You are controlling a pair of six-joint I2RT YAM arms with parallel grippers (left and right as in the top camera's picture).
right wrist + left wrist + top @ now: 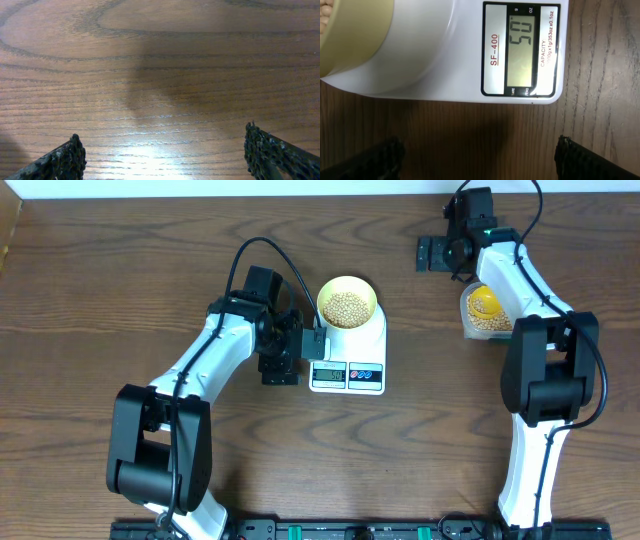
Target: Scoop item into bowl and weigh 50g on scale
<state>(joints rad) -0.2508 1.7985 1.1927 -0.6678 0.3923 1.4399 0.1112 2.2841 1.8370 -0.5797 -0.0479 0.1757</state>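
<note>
The scale lies at the centre of the overhead frame, long axis running top to bottom, just right of the left gripper, which is held apart and empty with the display directly ahead; the figure, read sideways, appears to be 50. The bowl is set on the scale's upper end, filled with beans. The right gripper, also spread and empty over bare tabletop, is seen at the upper right, well apart from the scale, with the clear tub of more beans and an orange scoop just below it
</note>
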